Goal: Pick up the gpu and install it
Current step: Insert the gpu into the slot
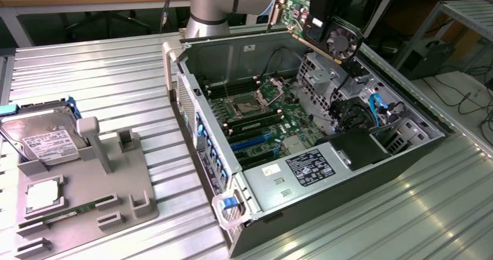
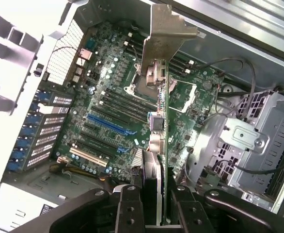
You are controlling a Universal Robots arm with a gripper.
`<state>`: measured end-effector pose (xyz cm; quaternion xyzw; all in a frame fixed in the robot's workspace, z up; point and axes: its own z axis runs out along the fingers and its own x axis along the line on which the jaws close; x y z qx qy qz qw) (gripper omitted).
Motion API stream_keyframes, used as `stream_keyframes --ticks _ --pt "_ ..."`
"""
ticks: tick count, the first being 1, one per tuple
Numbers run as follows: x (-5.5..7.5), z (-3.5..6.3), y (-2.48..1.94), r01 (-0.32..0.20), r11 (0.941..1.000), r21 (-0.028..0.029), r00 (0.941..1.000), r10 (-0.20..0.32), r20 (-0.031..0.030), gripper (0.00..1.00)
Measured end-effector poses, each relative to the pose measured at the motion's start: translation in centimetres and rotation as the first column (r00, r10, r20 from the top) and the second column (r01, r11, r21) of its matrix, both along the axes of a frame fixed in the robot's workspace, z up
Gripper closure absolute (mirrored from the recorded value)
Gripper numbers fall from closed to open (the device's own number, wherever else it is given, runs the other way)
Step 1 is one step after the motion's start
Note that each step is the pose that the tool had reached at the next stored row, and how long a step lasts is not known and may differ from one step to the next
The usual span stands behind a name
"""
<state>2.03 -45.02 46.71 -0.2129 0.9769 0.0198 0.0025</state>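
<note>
Wrist view, nearest first: I have the gripper [image 2: 155, 206] drawn in to a middling gap, with a black finger [image 2: 127, 208] on either face of the gpu [image 2: 164, 145]. It grips the card edge-on by its cooler end. The card's long axis runs straight away from the jaws and ends in the pale metal bracket [image 2: 164, 39], the part farthest from the gripper.

Beyond the card's lower edge lies the green motherboard [image 2: 108, 97], well apart from it and not touched. On it the blue slot [image 2: 110, 125] sits to the side of the card nearer the perforated rear panel [image 2: 67, 53]. The slot's length runs at an angle to the card's edge as seen here, so I judge the two not yet lined up. The processor socket [image 2: 147, 80] lies past the slot, partly behind the bracket. The grey drive cage [image 2: 248, 141] stands on the card's other side.

Exterior view: the arm [image 1: 223, 6] carries the gpu [image 1: 297, 14] in the air above the far upper corner of the open computer case [image 1: 308, 173]. The fan faces mostly toward the exterior camera. The blue slot [image 1: 250, 141] lies lower and nearer the camera than the card. The task stands at carrying, with the card lifted and not seated
</note>
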Motion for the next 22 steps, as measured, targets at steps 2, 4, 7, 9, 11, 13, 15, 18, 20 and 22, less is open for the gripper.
stream_keyframes --ticks 2,4,7,9,11,13,15,18,20,22 --pt "0.00 0.00 -0.02 -0.016 0.9999 0.0000 0.9999 0.016 0.0000 0.73" --pt "0.00 0.00 -0.05 -0.032 0.9995 -0.0001 0.9995 0.032 0.0000 0.73" --pt "0.00 0.00 -0.08 -0.057 0.9984 -0.0001 0.9984 0.057 0.0000 0.73" --pt "0.00 0.00 -0.08 -0.072 0.9974 -0.0001 0.9974 0.072 0.0000 0.73" --pt "0.00 0.00 -0.08 -0.087 0.9962 0.0000 0.9962 0.087 0.0000 0.73" --pt "0.00 0.00 -0.10 -0.100 0.9950 0.0000 0.9950 0.100 0.0000 0.73" --pt "0.00 0.00 -0.11 -0.114 0.9935 0.0000 0.9935 0.114 0.0000 0.73" --pt "0.00 0.00 -0.13 -0.130 0.9915 -0.0001 0.9915 0.130 0.0000 0.73" --pt "0.00 0.00 -0.14 -0.150 0.9887 -0.0001 0.9887 0.150 -0.0001 0.73" --pt "0.00 0.01 -0.14 -0.169 0.9857 -0.0002 0.9857 0.169 0.0000 0.73"
